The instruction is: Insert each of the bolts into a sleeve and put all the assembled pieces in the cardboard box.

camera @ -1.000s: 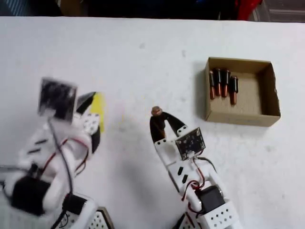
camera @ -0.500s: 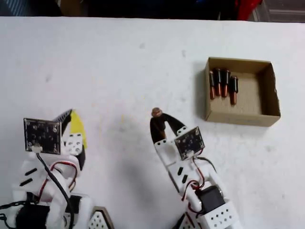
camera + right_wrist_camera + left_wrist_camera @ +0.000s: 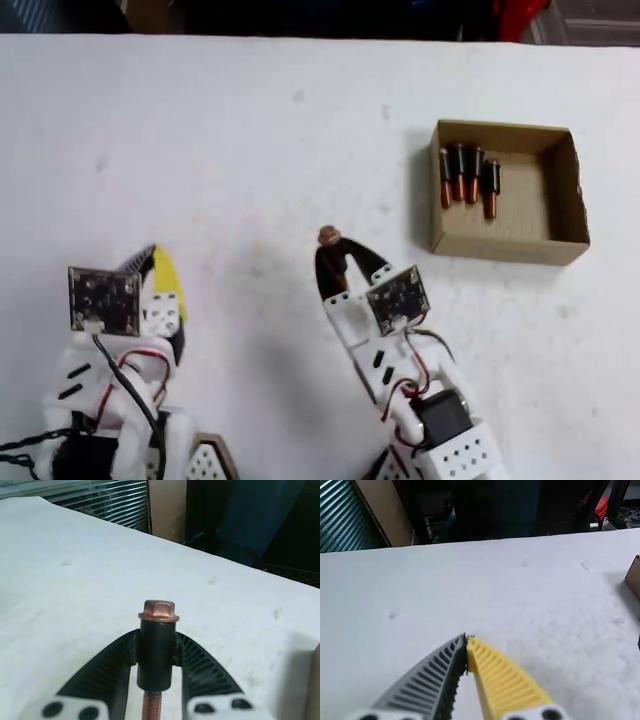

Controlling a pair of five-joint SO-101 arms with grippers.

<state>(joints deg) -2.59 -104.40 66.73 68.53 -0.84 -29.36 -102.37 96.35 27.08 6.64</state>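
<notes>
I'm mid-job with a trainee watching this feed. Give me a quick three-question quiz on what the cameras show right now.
1. True or false: the left gripper is shut and holds nothing.
2. How many assembled pieces lie in the cardboard box? A) two B) four C) six
3. Fill in: the right gripper is shut on a black sleeve with a copper-coloured ____ through it.
Key: 1 true; 2 B; 3 bolt.
</notes>
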